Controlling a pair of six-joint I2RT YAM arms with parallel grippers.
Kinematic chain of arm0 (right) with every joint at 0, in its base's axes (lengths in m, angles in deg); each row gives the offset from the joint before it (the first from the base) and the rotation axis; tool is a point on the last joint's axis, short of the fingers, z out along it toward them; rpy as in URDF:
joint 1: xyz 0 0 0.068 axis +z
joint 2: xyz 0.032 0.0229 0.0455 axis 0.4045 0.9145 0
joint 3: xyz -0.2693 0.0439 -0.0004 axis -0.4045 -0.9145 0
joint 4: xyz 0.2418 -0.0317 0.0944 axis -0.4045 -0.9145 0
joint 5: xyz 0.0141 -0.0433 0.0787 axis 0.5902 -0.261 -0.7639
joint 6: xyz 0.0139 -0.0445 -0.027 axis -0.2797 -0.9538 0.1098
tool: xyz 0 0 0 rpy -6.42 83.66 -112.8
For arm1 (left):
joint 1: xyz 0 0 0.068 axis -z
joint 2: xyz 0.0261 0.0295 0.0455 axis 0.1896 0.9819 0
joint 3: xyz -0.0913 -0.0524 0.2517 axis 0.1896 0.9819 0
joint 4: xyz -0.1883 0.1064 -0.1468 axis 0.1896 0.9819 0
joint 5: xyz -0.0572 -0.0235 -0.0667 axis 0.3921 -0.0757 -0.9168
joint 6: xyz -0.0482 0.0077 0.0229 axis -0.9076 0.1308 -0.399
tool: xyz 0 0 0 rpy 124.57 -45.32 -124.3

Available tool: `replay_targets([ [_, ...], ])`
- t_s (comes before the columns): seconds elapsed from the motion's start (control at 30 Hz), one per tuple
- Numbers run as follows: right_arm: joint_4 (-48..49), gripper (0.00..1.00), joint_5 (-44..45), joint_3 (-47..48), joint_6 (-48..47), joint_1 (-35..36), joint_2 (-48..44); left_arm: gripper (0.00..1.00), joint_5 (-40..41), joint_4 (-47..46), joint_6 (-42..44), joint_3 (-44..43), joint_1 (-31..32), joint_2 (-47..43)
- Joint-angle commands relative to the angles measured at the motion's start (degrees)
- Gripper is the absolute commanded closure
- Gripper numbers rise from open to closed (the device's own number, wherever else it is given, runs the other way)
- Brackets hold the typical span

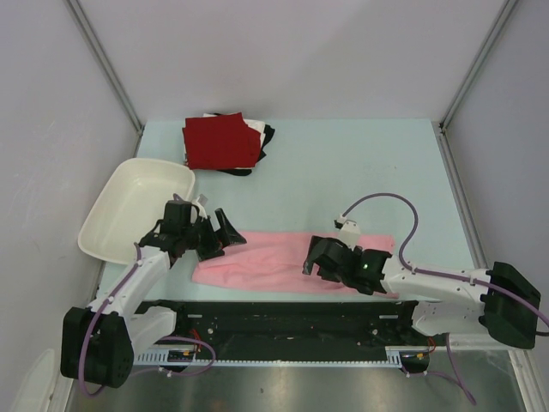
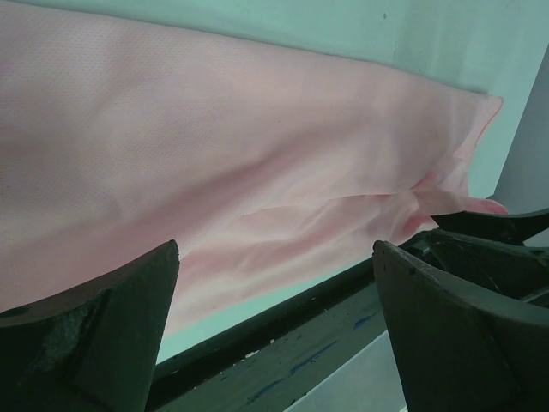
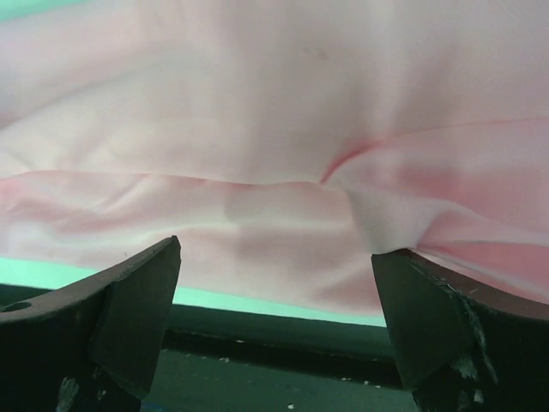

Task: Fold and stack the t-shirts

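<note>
Found pink t-shirt point(image 1: 283, 257) lying flat as a long left-right strip on the pale green table point(image 1: 343, 163), near-centre, just far of the black rail point(image 1: 283, 322) along the near edge. Noted cloth doubled over lengthwise w/ soft creases, plus a small bunched fold at one end (seen in left wrist view only).

Checked left gripper point(image 1: 221, 242). Found it released, jaws spread wide w/ nothing between them. Placed it at the strip's left end, low over the cloth. Cannot tell from either view whether the tips touch fabric.

Checked right gripper point(image 1: 309, 259). Found it likewise released, jaws wide apart and empty. Placed it over the right part of the strip, tips pointing left. Saw only pink fabric, a sliver of table edge and the black rail between the fingers point(image 3: 129, 309) in right wrist view. Cannot tell contact here.

Logged folded stack at far side of table, left of centre, well apart from the pink item. Identified dark red t-shirt point(image 1: 221, 142) on top, white t-shirt point(image 1: 256, 127) peeking out at its far-right, and black t-shirt point(image 1: 267, 137) showing along the right and near edges.

Logged white tub point(image 1: 137, 206) at left edge of table, partly overhanging it, just left of left gripper.
</note>
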Motion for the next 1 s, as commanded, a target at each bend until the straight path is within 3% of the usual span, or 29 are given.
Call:
replay_targets([
  [0.0,-0.07,0.03,3.24,3.50,-0.90,0.87,-2.44,0.00,-1.47,-2.60,1.31,0.30,0.18,-0.27],
  [0.43,-0.34,0.04,4.39,4.38,0.42,3.16,-2.62,0.00,-2.09,-2.43,1.49,0.75,0.18,-0.89],
  [0.67,2.03,0.03,7.72,13.25,-4.67,2.72,-1.04,0.00,-2.09,-1.55,1.49,-0.48,0.18,-1.33],
  [0.83,3.71,0.03,3.71,13.70,-8.97,-6.83,0.71,0.00,-2.09,-0.15,2.02,-1.71,0.18,-1.77],
  [0.97,1.17,0.02,2.54,13.53,-9.77,-7.04,3.97,0.00,-2.09,0.12,2.54,-1.63,0.18,-1.94],
])
